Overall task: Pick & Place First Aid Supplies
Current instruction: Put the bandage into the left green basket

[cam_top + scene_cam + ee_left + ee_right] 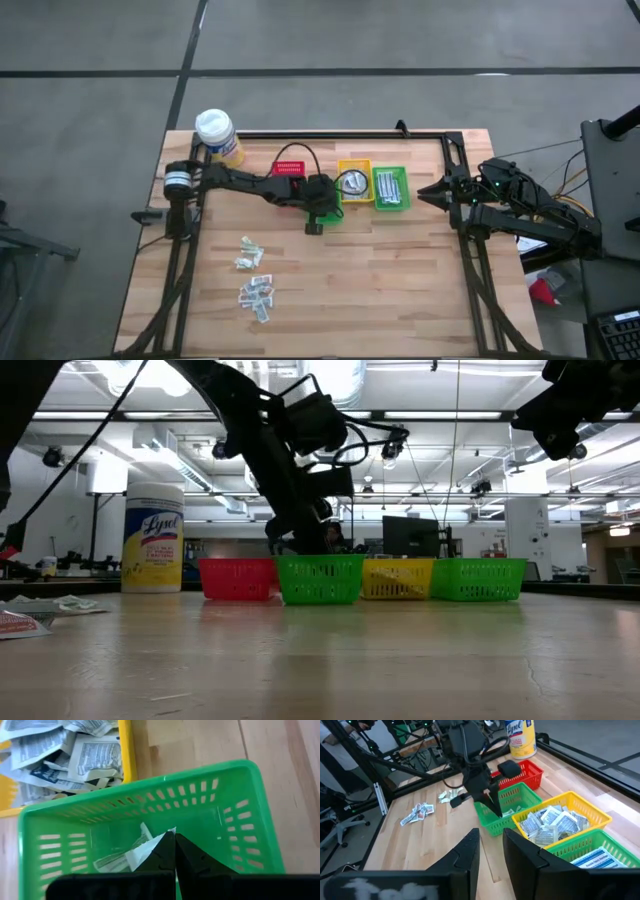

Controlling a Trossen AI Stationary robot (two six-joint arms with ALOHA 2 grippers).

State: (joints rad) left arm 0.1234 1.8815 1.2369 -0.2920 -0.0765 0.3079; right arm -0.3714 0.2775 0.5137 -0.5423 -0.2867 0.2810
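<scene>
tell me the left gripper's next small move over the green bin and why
Probably open the fingers. The left gripper is shut on a pale packet and already sits inside the near green bin, so letting go should drop the packet in. The right gripper waits at the table's right edge.

A lab or workshop: strip lights (300, 417), ceiling pipework, monitors (410, 536) behind.

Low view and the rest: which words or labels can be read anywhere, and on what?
"Lysol": on the yellow bottle, in the low view; also partly visible in the right wrist view.
Packets in the yellow bin: printed lines, too small to read.
Packet in the shut left fingers, over the green bin: print unreadable.
Nothing else legible.
</scene>
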